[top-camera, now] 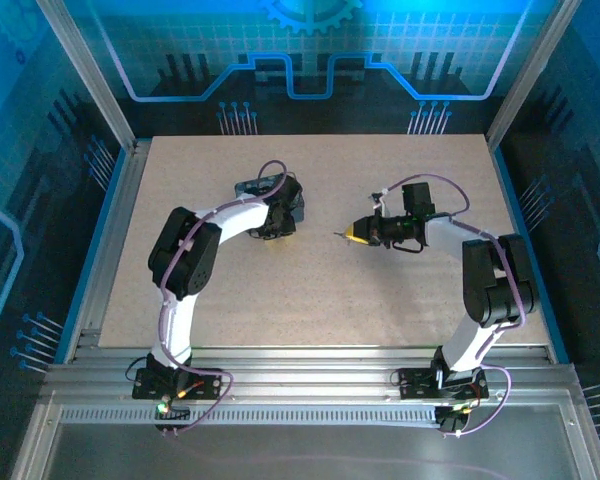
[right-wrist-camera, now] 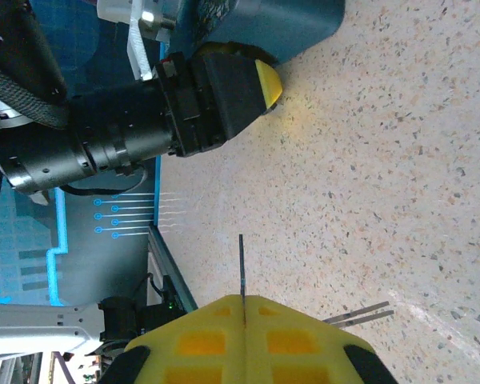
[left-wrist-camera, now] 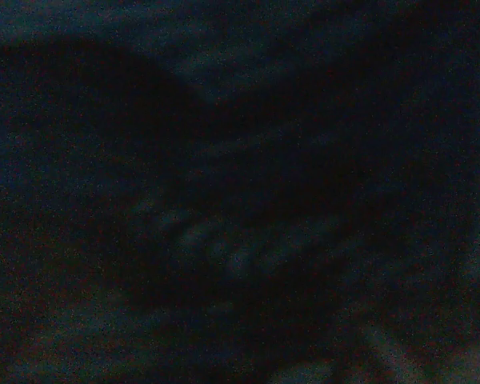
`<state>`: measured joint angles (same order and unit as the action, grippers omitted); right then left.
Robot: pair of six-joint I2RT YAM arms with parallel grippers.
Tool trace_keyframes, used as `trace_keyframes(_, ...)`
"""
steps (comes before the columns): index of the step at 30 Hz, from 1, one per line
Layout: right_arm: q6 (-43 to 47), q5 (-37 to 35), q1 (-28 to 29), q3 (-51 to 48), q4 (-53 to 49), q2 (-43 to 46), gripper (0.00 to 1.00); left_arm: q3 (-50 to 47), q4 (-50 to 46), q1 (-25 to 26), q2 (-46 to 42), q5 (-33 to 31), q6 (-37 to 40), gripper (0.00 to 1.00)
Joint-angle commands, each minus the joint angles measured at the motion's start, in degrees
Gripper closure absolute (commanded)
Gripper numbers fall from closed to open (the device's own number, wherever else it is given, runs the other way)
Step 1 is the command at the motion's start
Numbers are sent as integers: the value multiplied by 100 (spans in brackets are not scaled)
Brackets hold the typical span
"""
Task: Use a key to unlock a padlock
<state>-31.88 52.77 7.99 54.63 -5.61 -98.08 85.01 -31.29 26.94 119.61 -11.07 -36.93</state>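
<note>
**Key clamped in right gripper, pointed toward the left gripper at the box**

Top external: The left arm bends over a dark blue box (top-camera: 299, 207) at mid-table. The left gripper (top-camera: 272, 230) sits low at the box's near side, with the wrist housing covering its fingers, so I cannot tell how the jaws stand. The right gripper (top-camera: 354, 234) lies roughly level above the table (top-camera: 310, 300), yellow tips pointing left. The key (top-camera: 338, 235) shows as a thin sliver at those tips (too small to read any detail), and there is clear table between it and the left gripper.

Left wrist: Almost black. Faint smeared bands, nothing identifiable.

Right wrist: The right gripper (right-wrist-camera: 243, 308) has its yellow fingers (right-wrist-camera: 200, 344) pressed together on the key (right-wrist-camera: 242, 264). The slim blade sticks straight out from the seam, with its bow buried between the pads. Ahead of it, the left gripper (right-wrist-camera: 260, 80) has one yellow fingertip showing, close against the box (right-wrist-camera: 300, 28), which is cut off by the frame edge. Its other finger is hidden, so the jaw state is undetermined. The key tip is well apart from that gripper, over speckled table (right-wrist-camera: 384, 160).
</note>
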Motion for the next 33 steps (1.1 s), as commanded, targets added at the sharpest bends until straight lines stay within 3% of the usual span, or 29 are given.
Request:
trace_keyframes(1, 144, -28, 107, -100, -167, 282, 100, 37, -337, -71, -484, 1318, 146, 100)
trace_keyframes(11, 226, -186, 267, -122, -415, 782, 100, 135, -421, -354, -1157, 3199, -355, 100)
trace_keyframes(21, 39, -429, 657, 20, -331, 1383, 100, -664, 1457, -600, -1814, 4702, -2472, 100)
trace_keyframes(28, 15, -858, 1004, 66, 178, 1686, 100, -1405, 2976, -598, -2116, 4929, -4034, 100)
trace_keyframes(33, -140, -891, 1082, 116, 613, 1377, 100, -1636, 3221, -593, -2233, 4922, -4384, 100)
